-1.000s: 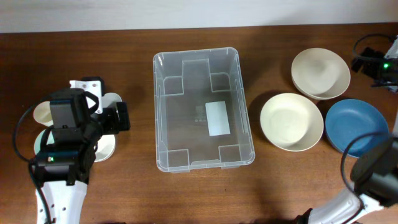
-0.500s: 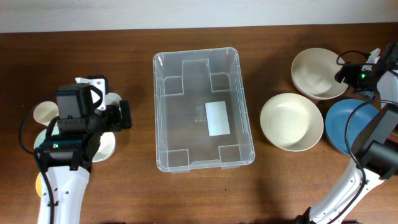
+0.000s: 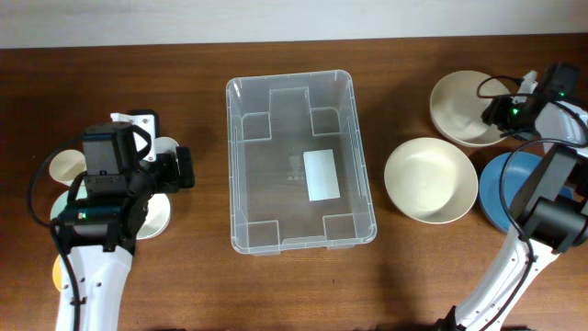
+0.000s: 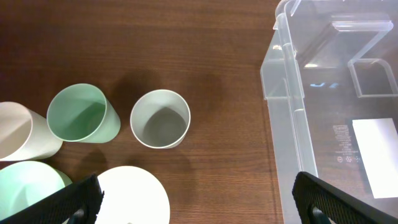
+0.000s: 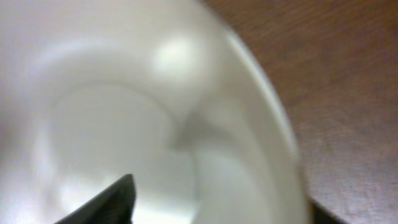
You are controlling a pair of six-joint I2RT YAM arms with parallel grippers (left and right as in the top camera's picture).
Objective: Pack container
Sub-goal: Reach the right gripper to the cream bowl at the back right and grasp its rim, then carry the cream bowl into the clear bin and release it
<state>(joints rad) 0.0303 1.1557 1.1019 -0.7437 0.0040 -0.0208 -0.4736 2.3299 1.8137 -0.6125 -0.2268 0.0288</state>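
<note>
The clear plastic container (image 3: 276, 184) stands empty in the middle of the table, a white label on its floor. Its left wall also shows in the left wrist view (image 4: 292, 124). My left gripper (image 3: 171, 172) is open and empty, hanging above the table between the cups and the container; its fingertips show in the left wrist view (image 4: 199, 208). My right gripper (image 3: 501, 112) is open at the right edge of the far white bowl (image 3: 462, 106). In the right wrist view the gripper (image 5: 211, 211) has one finger inside the bowl (image 5: 124, 112) and one outside its rim.
A cream bowl (image 3: 430, 179) and a blue bowl (image 3: 524, 188) sit right of the container. Left of it stand a green cup (image 4: 84, 115), a grey-white cup (image 4: 160, 118), a beige cup (image 4: 18, 132), a white round piece (image 4: 134, 198) and a pale green one (image 4: 25, 190).
My right gripper has moved left from the table's far right edge onto the far white bowl's rim. My left gripper has barely moved in the overhead view.
</note>
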